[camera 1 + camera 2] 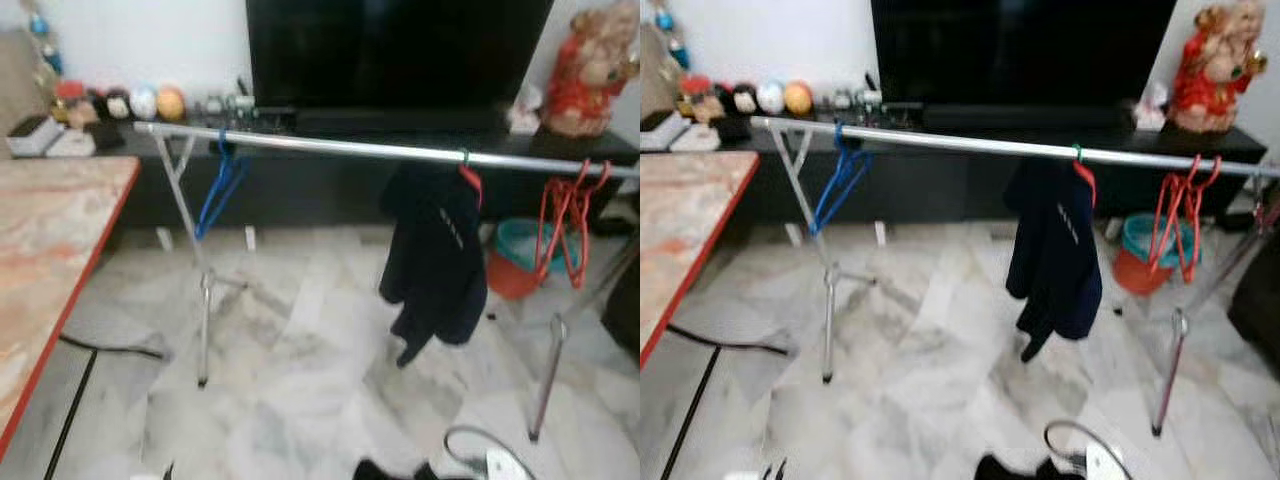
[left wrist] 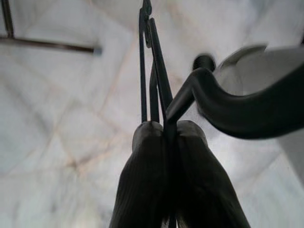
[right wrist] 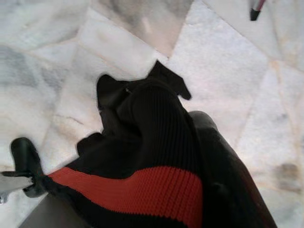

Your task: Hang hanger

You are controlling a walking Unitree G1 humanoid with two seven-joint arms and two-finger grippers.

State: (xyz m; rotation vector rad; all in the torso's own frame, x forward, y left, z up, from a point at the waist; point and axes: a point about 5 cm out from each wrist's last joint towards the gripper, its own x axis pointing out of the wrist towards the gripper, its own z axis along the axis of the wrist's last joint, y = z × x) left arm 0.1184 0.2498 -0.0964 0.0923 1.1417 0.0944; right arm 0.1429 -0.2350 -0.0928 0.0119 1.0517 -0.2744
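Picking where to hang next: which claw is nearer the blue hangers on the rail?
Left, probably. The left claw, shut on a thin dark hanger, hangs low on the blue hangers' side; the right claw, under a black-and-red garment, is opposite.

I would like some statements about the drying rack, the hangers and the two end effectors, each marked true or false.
1. A dark jacket hangs from the rack's rail on a red hanger. True.
2. The blue hangers hang near the right end of the rail. False: they hang near its left end; the red hangers are near the right end.
3. The left end effector is shut on a thin dark hanger. True.
4. The right end effector holds a white towel. False: a black knitted garment with a red stripe lies over it.
5. The floor is carpeted. False: it is pale marble-like tile.
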